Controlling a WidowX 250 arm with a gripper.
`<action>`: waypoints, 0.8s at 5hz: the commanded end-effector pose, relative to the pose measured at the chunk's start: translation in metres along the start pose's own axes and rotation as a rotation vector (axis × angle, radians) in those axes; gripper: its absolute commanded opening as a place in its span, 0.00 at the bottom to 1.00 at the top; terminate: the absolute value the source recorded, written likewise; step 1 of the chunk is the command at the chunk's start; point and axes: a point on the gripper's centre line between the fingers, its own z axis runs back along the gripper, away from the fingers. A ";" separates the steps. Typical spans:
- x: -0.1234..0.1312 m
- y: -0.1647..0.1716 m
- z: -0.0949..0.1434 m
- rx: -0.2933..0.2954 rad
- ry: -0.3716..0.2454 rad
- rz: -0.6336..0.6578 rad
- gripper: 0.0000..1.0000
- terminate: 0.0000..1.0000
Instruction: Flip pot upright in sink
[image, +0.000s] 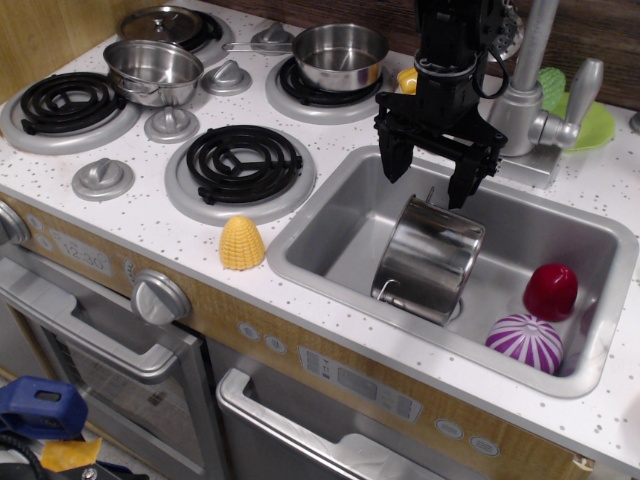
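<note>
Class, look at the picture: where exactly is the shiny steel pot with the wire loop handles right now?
The pot lies tilted inside the sink, near its middle, just below the open gripper and left of the red object.

Sink set in the counter toward its right edge, pot tilted inside, pincer just above it, burners left, faucet behind.

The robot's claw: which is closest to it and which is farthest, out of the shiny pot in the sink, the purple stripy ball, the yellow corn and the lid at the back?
From the gripper:
1. The pot, right below it in the sink.
2. The purple striped ball, in the sink's front right corner.
3. The yellow corn, on the counter left of the sink.
4. The lid, on the far back left burner.
</note>
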 end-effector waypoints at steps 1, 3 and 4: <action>0.000 0.000 0.000 0.000 0.000 0.000 1.00 0.00; 0.000 0.001 0.000 -0.186 -0.077 0.043 1.00 0.00; -0.001 -0.002 -0.003 -0.245 -0.126 0.069 1.00 0.00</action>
